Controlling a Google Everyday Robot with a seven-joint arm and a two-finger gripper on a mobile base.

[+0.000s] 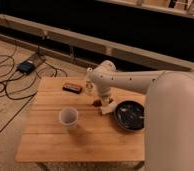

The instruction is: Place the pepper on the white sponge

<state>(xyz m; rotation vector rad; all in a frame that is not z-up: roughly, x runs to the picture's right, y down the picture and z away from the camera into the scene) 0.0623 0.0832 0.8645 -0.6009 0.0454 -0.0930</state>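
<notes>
Table [50, 140]: pale wood, slatted, boards running left to right, matte grain. Its near right corner was cut off behind the robot's bulky white body [175, 125], smooth and rounded, which filled the lower right of the view.

Arm [125, 80]: a glossy white shell that reached leftward from the body, bent at a rounded elbow and dropped to the tabletop. Gripper [100, 99]: low over the table's middle, just left of the dark bowl [130, 116], its tip down at the sponge. It hid its own working end, so grasping or released could not be told.

Pepper [96, 103]: a tiny dark red lump with a faint gloss, directly under the gripper's tip at the left edge of the white sponge [108, 107]. Touching the sponge or nearly so; whether it sat on top or just beside it could not be told. It was too small and too covered to read a long axis or which way it pointed.

White sponge: a flat off-white block, matte, partly covered by the gripper. Its right end lay close to the bowl's rim.

Dark bowl: round, shallow, with a dull sheen inside.

Paper cup [68, 116]: white, round, upright, mouth open, well apart to the left front.

Dark box [71, 88]: flat, rectangular, near the far edge.

Cables [5, 85]: dark loops on the floor to the left.
</notes>
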